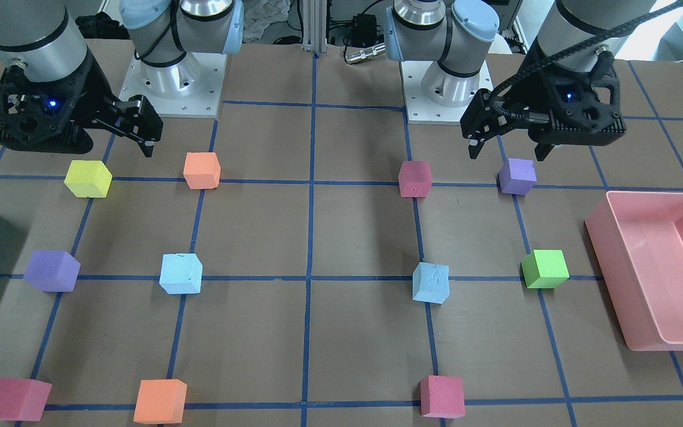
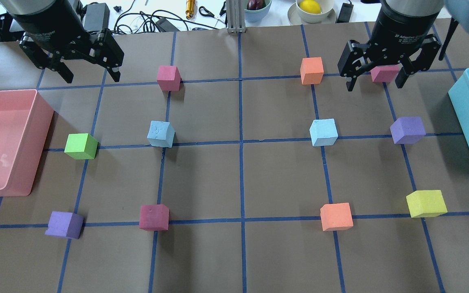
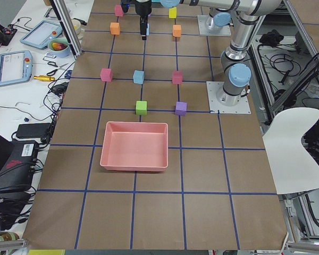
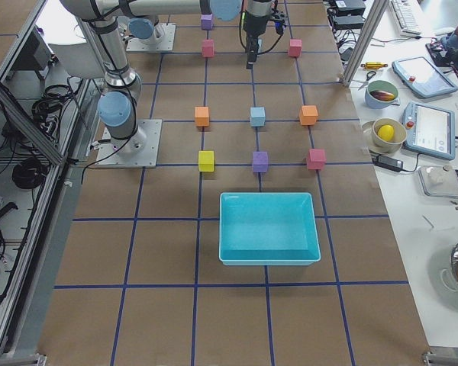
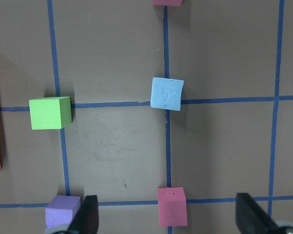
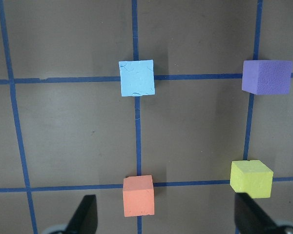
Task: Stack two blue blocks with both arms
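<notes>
Two pale blue blocks rest apart on the brown table, one on my left side (image 2: 161, 134) (image 1: 430, 282) and one on my right side (image 2: 323, 132) (image 1: 181, 273). My left gripper (image 2: 86, 73) (image 1: 507, 151) is open and empty, high above the table's far left. The left wrist view shows its block (image 5: 167, 93) far below, ahead of the open fingers (image 5: 85, 217). My right gripper (image 2: 375, 81) (image 1: 113, 145) is open and empty, high over the far right. The right wrist view shows its block (image 6: 136, 78) ahead of the fingers (image 6: 85, 217).
A pink bin (image 2: 41, 122) stands at the left edge and a teal bin (image 2: 468, 122) at the right. Green (image 2: 80, 146), purple (image 2: 65, 224) (image 2: 407, 130), crimson (image 2: 154, 217) (image 2: 168, 77) (image 2: 384, 74), orange (image 2: 312, 70) (image 2: 336, 216) and yellow (image 2: 426, 203) cubes sit around the blue blocks.
</notes>
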